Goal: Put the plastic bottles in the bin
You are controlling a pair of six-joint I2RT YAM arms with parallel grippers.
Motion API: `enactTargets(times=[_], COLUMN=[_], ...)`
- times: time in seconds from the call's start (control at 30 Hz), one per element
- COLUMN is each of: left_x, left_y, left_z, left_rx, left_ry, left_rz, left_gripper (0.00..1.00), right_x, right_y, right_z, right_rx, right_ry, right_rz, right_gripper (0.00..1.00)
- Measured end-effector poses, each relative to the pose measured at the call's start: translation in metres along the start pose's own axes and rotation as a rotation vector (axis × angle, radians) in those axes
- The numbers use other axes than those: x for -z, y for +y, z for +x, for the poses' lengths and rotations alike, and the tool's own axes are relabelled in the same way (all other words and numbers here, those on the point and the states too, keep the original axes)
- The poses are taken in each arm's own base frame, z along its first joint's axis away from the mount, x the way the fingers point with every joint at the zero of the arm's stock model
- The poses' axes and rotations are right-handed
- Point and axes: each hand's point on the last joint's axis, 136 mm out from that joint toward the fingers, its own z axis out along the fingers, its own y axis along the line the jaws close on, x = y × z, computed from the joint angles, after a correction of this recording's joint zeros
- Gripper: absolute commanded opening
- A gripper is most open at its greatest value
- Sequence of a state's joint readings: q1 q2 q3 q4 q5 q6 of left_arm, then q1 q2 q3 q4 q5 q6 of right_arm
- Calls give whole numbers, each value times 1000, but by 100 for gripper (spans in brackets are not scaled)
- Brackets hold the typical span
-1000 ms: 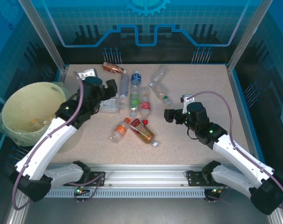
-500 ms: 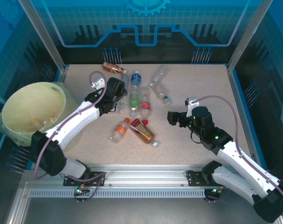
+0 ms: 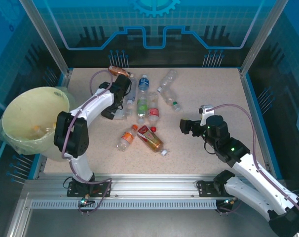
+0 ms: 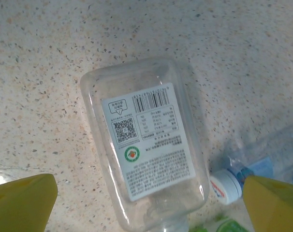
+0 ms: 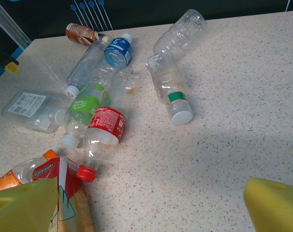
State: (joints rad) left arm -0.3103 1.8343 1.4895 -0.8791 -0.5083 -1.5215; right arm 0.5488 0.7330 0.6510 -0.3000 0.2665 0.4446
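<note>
Several plastic bottles lie in a loose cluster at mid-table: a brown one (image 3: pixel 119 72), a blue-labelled one (image 3: pixel 143 84), a green-labelled one (image 3: pixel 142 106), a red-labelled one (image 3: pixel 153 113) and an orange one (image 3: pixel 126 137). A flat clear bottle (image 4: pixel 146 145) with a white printed label lies directly under my left gripper (image 4: pixel 147 207), which is open with a fingertip on either side and not touching it. My right gripper (image 5: pixel 146 208) hangs open over bare table, to the right of the red-labelled bottle (image 5: pixel 103 128). The bin (image 3: pixel 28 108) stands at the left edge with a few bottles inside.
A red and yellow bottle (image 3: pixel 150 139) lies nearest the front. Two clear bottles (image 3: pixel 168 80) lie at the back right of the cluster. Bare table stretches to the right of the right gripper (image 3: pixel 185 127). The left arm (image 3: pixel 85 116) reaches past the bin.
The left arm has turned and come down over the flat clear bottle. The right arm has drawn slightly toward the front right. Both grippers stayed open.
</note>
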Motion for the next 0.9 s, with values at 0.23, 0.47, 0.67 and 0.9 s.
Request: enactTargets(times=[0.23,0.47,0.67,0.9], left_x=[-30,-47,-53,-59], left_y=[6,-10,-13,-6], left_z=[-4,0,3,4], left_rx=[80,81,63,41], left_ry=[31,33,32,29], left_rz=[-81,-95,-133,-188], left_gripper=[99,99,99,99], right_x=[4,6,10,14], right_y=[-4,-5,-6,-6], right_z=[1,3,3,2], right_rx=[0,4,4,4], right_ry=[-7,-5,-5,-14], right_rz=[13,14,13,10], right_gripper=[100,100,100,100])
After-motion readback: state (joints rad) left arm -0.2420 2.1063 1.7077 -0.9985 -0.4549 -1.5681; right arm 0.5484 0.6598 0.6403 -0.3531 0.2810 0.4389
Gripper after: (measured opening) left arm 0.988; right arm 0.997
